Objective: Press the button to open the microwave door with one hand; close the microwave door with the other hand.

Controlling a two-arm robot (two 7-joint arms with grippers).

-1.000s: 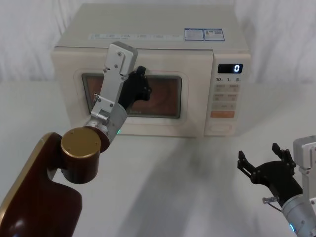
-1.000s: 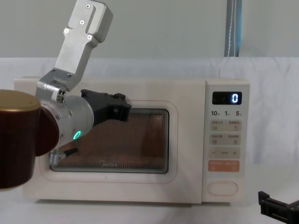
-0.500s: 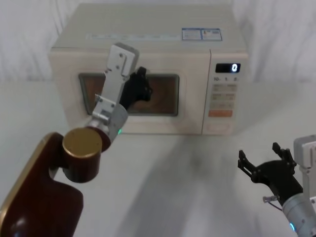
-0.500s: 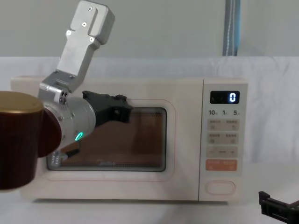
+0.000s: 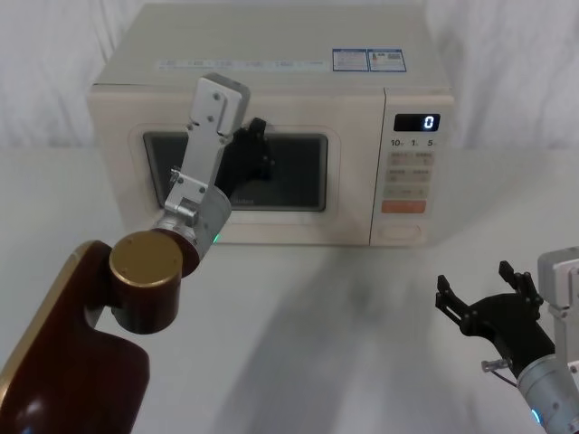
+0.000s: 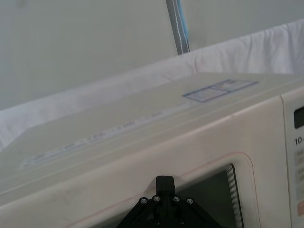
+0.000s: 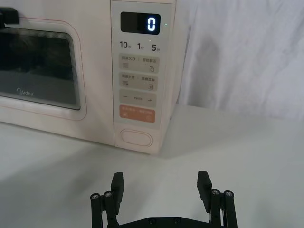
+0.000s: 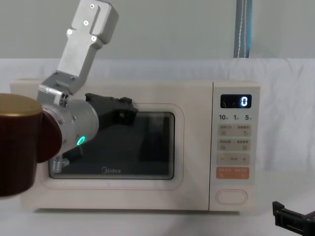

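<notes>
The cream microwave (image 5: 271,63) stands at the back of the table, its display showing "0". The microwave door (image 5: 351,185) lies flush with the front, its window dark. My left gripper (image 5: 256,137) is shut, and its tip rests against the door's upper window frame (image 8: 129,105); the left wrist view has the gripper's tip (image 6: 165,182) at the door. The oval button (image 7: 137,138) sits at the foot of the key panel (image 5: 402,232), untouched. My right gripper (image 5: 476,280) hovers low at the near right, open and holding nothing (image 7: 161,180).
White cloth covers the table (image 5: 344,307) and hangs behind the oven. Open tabletop lies between the microwave's front and my right gripper. An orange key (image 7: 137,114) sits just above the button.
The door was slightly ajar with its window lit; it has swung flush and the window has gone dark. My left gripper followed it in. The right arm has not moved.
</notes>
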